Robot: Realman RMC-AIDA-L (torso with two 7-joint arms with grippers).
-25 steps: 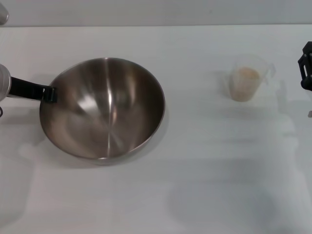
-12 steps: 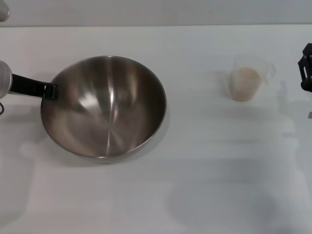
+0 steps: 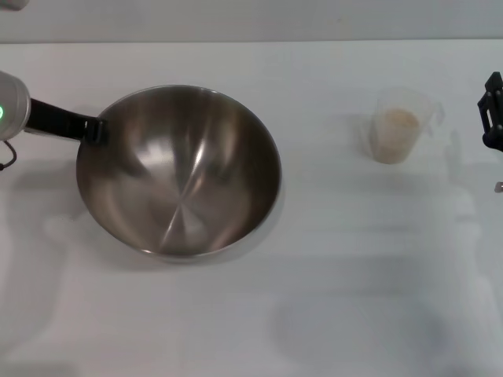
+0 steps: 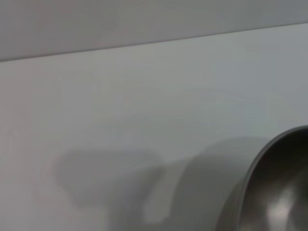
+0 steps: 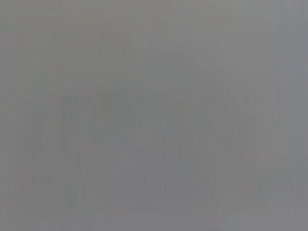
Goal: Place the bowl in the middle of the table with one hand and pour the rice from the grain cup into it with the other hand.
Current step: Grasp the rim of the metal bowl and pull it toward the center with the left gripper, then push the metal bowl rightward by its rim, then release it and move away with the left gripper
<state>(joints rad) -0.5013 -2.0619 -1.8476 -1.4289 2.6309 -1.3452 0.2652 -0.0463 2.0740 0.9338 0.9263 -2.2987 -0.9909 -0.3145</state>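
Head view: left gripper point(image 3: 93, 129) is clamped on the rim of the bowl point(image 3: 179, 171) at the bowl's 10 o'clock. Compared with a second ago the bowl has shifted right, toward table centre, and it looks tilted, far rim raised — probably being carried or dragged, not set down. It sits left of centre on the table point(image 3: 314, 314). So the placing step is underway but not finished.

Grain cup point(image 3: 398, 126) stands upright at about 2 o'clock from centre, well apart from the bowl, rice point(image 3: 395, 132) inside, unmoved. Right gripper point(image 3: 493, 114) is parked at the 3 o'clock edge, just beside the cup's right; can't tell its finger state. Pour not started.

Left wrist view: only the curved bowl rim point(image 4: 279, 183) and bare table point(image 4: 120, 106); own fingers not visible.

Right wrist view: flat grey, nothing readable.

Next call: finish centring and release the bowl before the right arm goes for the cup.
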